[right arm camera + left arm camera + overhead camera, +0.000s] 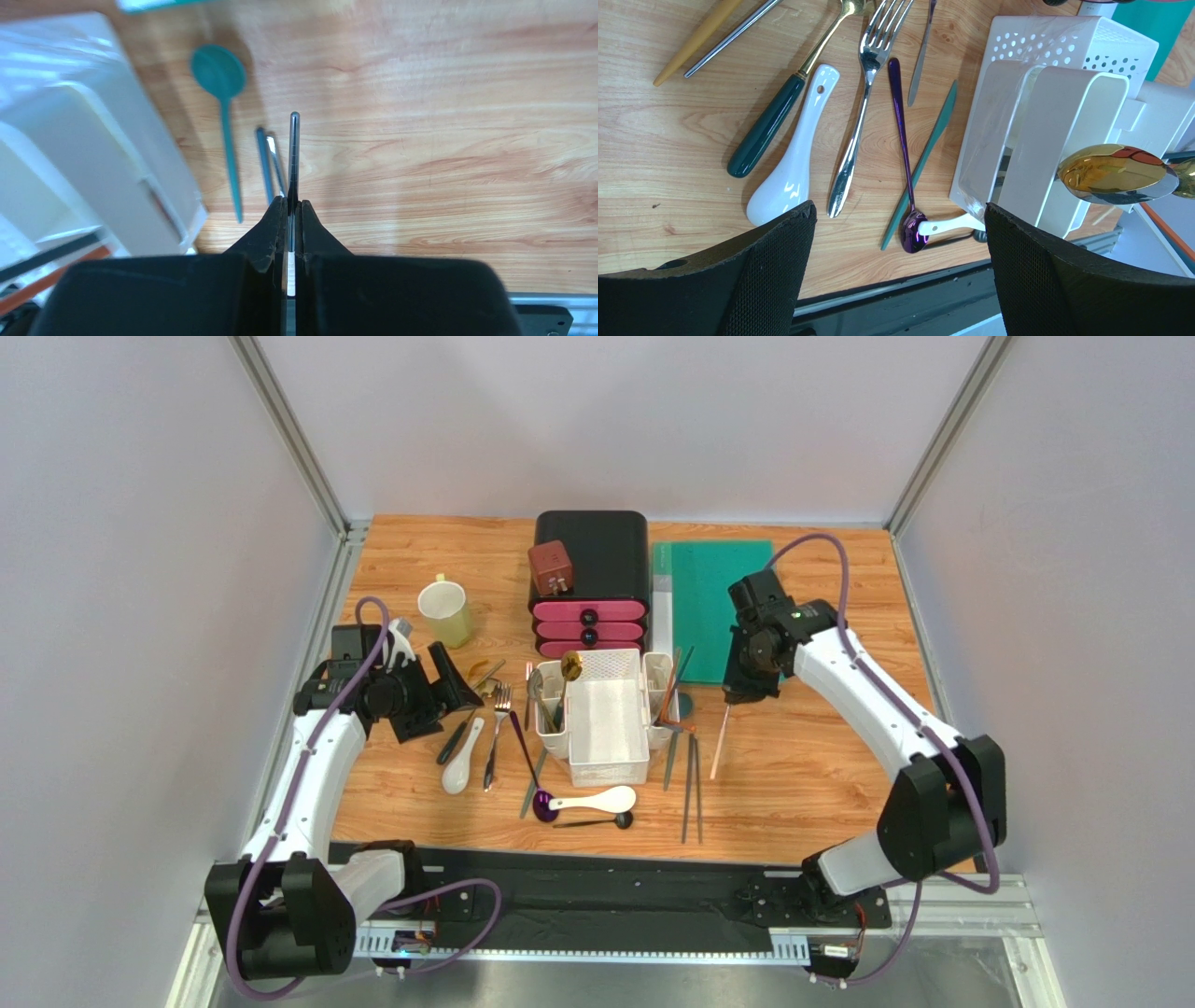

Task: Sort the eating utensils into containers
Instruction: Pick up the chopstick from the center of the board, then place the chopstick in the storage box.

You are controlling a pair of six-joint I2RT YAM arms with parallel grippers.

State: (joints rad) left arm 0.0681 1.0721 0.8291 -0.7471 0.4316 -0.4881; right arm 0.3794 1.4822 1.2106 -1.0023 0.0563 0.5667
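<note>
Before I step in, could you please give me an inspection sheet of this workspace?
Surface: wooden table, nothing spilled seen.
Job's things: white caddy with a gold spoon in a side bin; white soup spoon, fork, purple spoon and dark chopsticks loose on the table.
Clutter: drawer box, yellow mug, teal board.
Grippers: left gripper open above the loose utensils; right gripper shut on a chopstick.
Cables: purple cable looped along each arm, clear of the utensils.
Surroundings: grey walls, metal frame; nothing else seen.
</note>
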